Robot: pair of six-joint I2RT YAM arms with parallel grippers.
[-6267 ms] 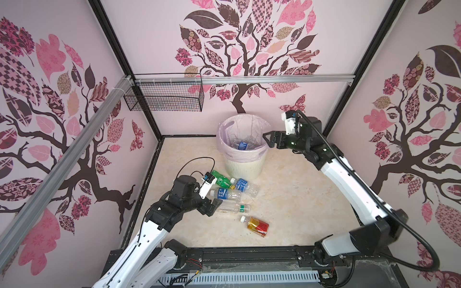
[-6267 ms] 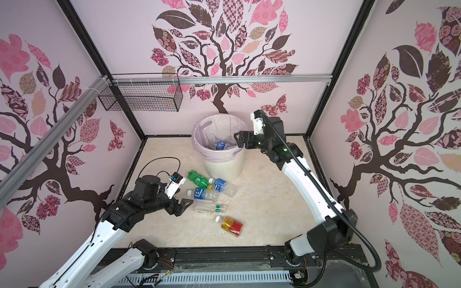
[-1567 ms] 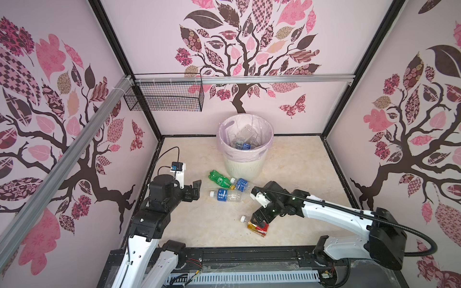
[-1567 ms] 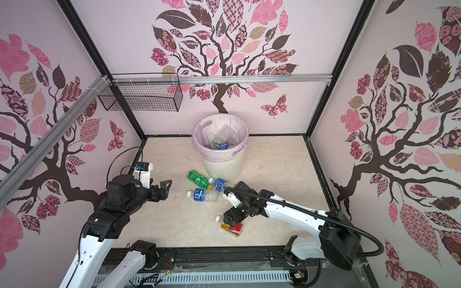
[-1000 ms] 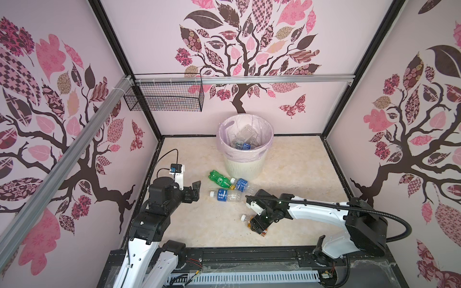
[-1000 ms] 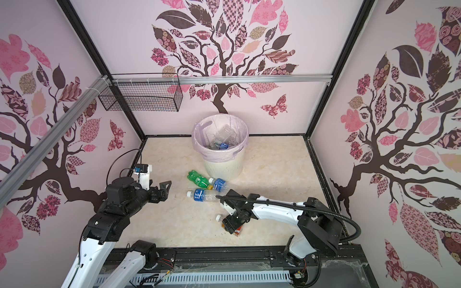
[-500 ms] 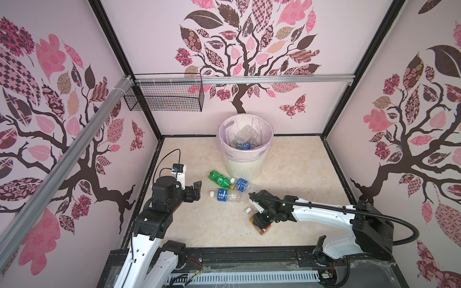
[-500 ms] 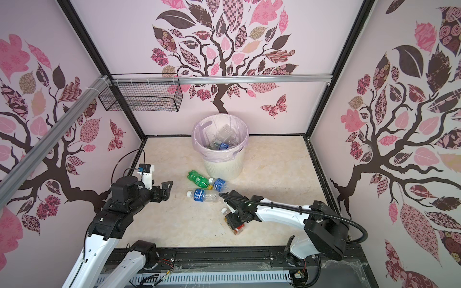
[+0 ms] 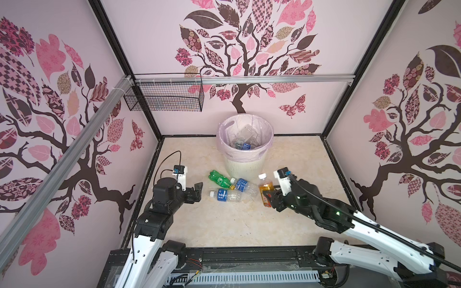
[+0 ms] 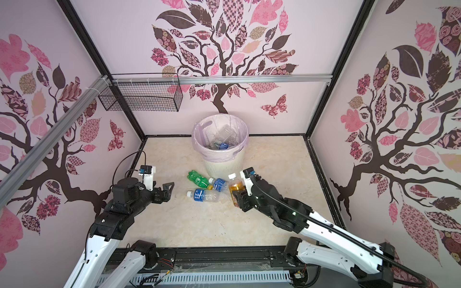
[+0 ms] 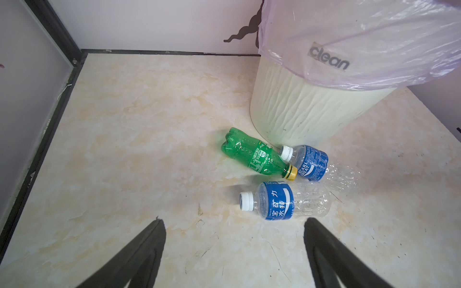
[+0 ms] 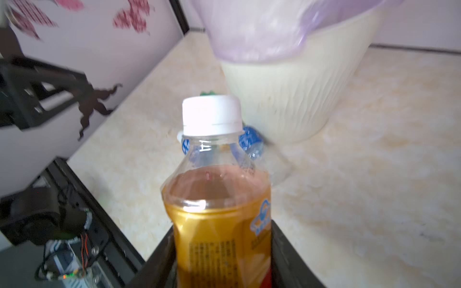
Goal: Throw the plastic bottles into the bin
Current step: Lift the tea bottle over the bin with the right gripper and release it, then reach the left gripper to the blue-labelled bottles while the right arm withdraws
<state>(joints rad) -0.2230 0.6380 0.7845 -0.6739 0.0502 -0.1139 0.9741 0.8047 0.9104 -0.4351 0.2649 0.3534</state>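
left arm (image 9: 152, 225): elbow bent, forearm reaching forward, low
left gripper (image 9: 198, 191): jaws spread wide, nothing between them
right arm (image 9: 354, 225): stretched forward toward the middle
right gripper (image 9: 268, 197): clamped on the amber bottle (image 9: 264, 186)

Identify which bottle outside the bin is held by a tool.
The amber bottle with the white cap, gripped cap-up in the right tool. The green bottle and two blue-labelled bottles lie loose on the floor, untouched.

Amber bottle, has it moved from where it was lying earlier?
Yes. The amber bottle is now upright in the right hand, nearer the bin, farther from the front rail.
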